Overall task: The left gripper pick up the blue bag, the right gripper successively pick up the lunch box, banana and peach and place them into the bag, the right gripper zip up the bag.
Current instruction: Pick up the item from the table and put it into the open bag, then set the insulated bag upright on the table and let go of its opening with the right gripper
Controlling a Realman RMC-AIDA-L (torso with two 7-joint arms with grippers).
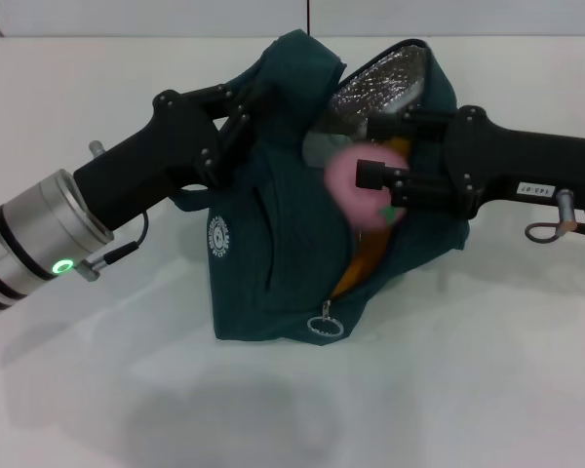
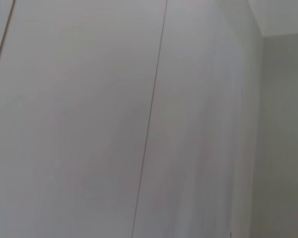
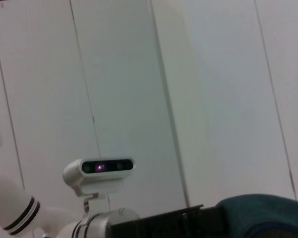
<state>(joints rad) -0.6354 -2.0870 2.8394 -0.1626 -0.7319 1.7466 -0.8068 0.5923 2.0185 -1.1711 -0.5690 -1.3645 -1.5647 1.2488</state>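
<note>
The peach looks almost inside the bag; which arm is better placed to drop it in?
The right. The right gripper has just let go of the peach over the bag's open mouth, above the banana. The left gripper is busy gripping the bag's edge, holding it open.

Count, taking the bag as reference: one blue bag (image 1: 273, 244) on the white table (image 1: 487, 370). One peach (image 1: 356, 187) at the bag's open mouth. One banana (image 1: 363, 258) just below the peach, inside the opening. One zipper pull ring (image 1: 325, 325) at the bag's lower front. One round white logo (image 1: 218, 236) on the bag's side. Two grippers: left gripper (image 1: 242, 122) at the bag's upper left edge, right gripper (image 1: 380, 161) at the mouth.
</note>
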